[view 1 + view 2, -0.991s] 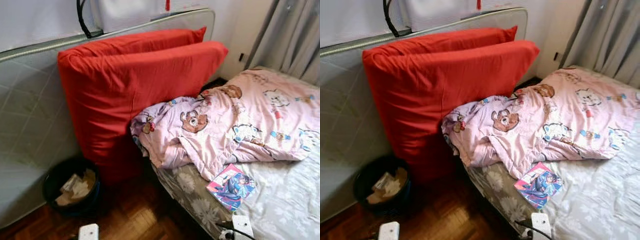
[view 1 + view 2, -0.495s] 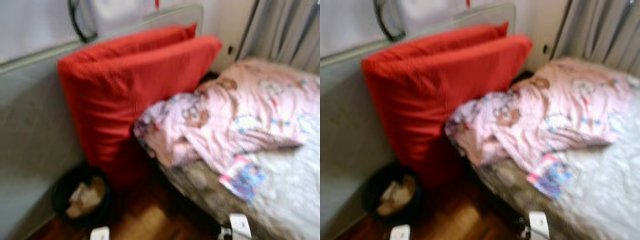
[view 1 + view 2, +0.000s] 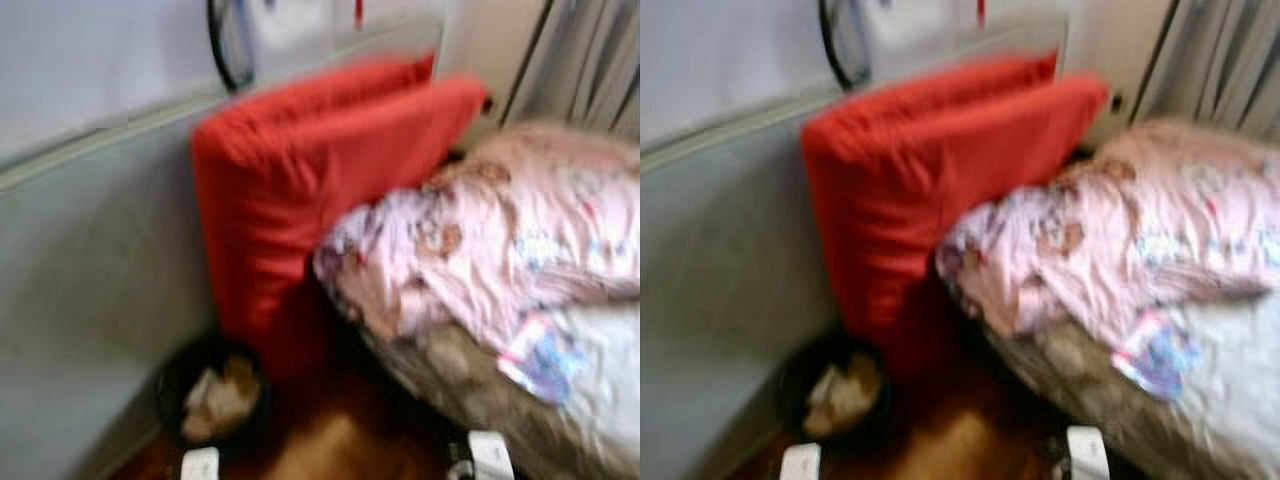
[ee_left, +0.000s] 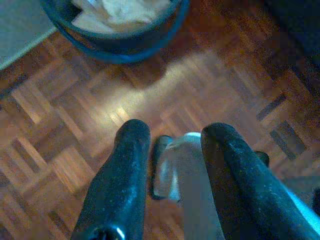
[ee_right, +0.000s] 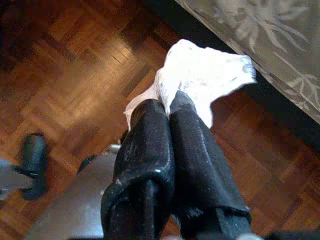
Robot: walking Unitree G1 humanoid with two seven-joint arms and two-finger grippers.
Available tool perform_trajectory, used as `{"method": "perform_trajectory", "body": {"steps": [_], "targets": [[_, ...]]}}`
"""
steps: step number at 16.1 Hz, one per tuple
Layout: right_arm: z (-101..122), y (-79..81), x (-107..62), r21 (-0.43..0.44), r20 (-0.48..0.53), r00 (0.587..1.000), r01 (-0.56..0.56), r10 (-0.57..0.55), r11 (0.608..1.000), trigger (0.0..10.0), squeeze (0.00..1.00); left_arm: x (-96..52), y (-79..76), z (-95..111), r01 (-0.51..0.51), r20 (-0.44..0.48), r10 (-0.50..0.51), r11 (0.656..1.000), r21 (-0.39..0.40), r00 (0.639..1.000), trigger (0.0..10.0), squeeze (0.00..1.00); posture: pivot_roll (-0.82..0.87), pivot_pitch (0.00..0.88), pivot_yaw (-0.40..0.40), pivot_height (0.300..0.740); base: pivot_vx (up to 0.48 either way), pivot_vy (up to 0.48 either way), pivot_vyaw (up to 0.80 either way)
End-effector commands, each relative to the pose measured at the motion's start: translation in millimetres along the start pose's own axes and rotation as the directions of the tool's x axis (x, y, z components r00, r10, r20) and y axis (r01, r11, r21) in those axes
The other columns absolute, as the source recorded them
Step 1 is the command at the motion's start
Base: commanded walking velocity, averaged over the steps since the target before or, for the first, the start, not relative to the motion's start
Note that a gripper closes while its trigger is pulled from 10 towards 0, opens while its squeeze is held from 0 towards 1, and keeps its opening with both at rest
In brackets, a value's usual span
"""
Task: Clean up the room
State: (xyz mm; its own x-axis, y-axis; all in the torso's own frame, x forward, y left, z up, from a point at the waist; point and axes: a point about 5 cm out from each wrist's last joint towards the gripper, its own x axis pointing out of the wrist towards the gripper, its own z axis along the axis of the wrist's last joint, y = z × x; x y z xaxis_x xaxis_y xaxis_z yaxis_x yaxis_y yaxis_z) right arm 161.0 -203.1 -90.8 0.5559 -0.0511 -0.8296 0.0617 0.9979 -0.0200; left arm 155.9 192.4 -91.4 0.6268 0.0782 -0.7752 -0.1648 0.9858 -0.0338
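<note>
My right gripper (image 5: 168,104) is shut on a crumpled white tissue (image 5: 200,75), held above the parquet floor beside the bed's edge (image 5: 260,40). My left gripper (image 4: 176,131) is open with nothing between its fingers, low over the floor close to a dark round waste bin (image 4: 115,30). In the blurred left eye view the bin (image 3: 212,395) stands on the floor at the foot of two red cushions (image 3: 320,190), with crumpled paper inside. A colourful comic book (image 3: 540,360) lies on the bed near its edge.
A grey mattress (image 3: 90,260) leans on the wall to the left. A rumpled pink cartoon blanket (image 3: 500,240) covers the bed on the right. Grey curtains (image 3: 590,60) hang at the far right. Bare parquet (image 4: 60,130) lies between bin and bed.
The camera has swung left, so the bin, cushions and bed sit further right in the picture, now blurred. The bin, cushions and bed themselves have not moved.
</note>
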Motion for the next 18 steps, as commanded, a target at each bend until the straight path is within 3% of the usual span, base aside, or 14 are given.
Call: {"method": "perform_trajectory", "body": {"steps": [1, 7, 9, 12, 14, 18], "targets": [[5.6, 10.3, 2.0, 0.003, 0.017, 0.999, -0.028, 0.028, 1.0, 10.0, 0.0, -4.0, 20.3, -4.5, -0.04, -0.011, 0.04, 0.999, -0.004, 0.999, 10.0, 0.0, 0.05, 0.019, -0.007, 0.74, 0.0, 0.48, 0.0], [9.9, 18.9, 3.6, 0.0, 0.022, 0.999, -0.042, 0.042, 0.999, 10.0, 0.0, -8.0, 57.8, 4.5, -0.076, -0.022, 0.076, 0.997, -0.015, 0.997, 10.0, 0.0, 0.05, 0.023, -0.007, 0.74, 0.0, 0.48, 0.0], [11.4, 20.8, 4.0, -0.002, 0.024, 0.999, -0.045, 0.045, 0.999, 10.0, 0.0, -5.1, 46.2, 3.5, -0.066, -0.03, 0.065, 0.998, -0.014, 0.997, 10.0, 0.0, 0.05, 0.024, -0.007, 0.74, 0.0, 0.48, 0.0], [11.6, 19.1, 3.9, 0.0, 0.025, 0.999, -0.045, 0.045, 0.999, 10.0, 0.0, 0.6, 7.1, -0.8, -0.029, -0.043, 0.029, 1.0, -0.006, 0.999, 10.0, 0.0, 0.06, 0.025, -0.007, 0.74, 0.0, 0.48, 0.0], [10.7, 14.9, 3.3, 0.0, 0.025, 0.999, -0.043, 0.043, 0.999, 10.0, 0.0, 3.6, -15.7, 1.5, -0.01, -0.041, 0.01, 1.0, -0.001, 0.999, 10.0, 0.0, 0.06, 0.025, -0.006, 0.74, 0.0, 0.0, 0.0], [8.4, 13.3, 2.7, 0.0, 0.022, 0.999, -0.042, 0.042, 0.999, 10.0, 0.0, 5.8, -18.8, 8.4, -0.01, -0.027, 0.01, 1.0, 0.01, 1.0, 10.0, 0.0, 0.05, 0.026, -0.006, 0.74, 0.0, 0.0, 0.0]]}}
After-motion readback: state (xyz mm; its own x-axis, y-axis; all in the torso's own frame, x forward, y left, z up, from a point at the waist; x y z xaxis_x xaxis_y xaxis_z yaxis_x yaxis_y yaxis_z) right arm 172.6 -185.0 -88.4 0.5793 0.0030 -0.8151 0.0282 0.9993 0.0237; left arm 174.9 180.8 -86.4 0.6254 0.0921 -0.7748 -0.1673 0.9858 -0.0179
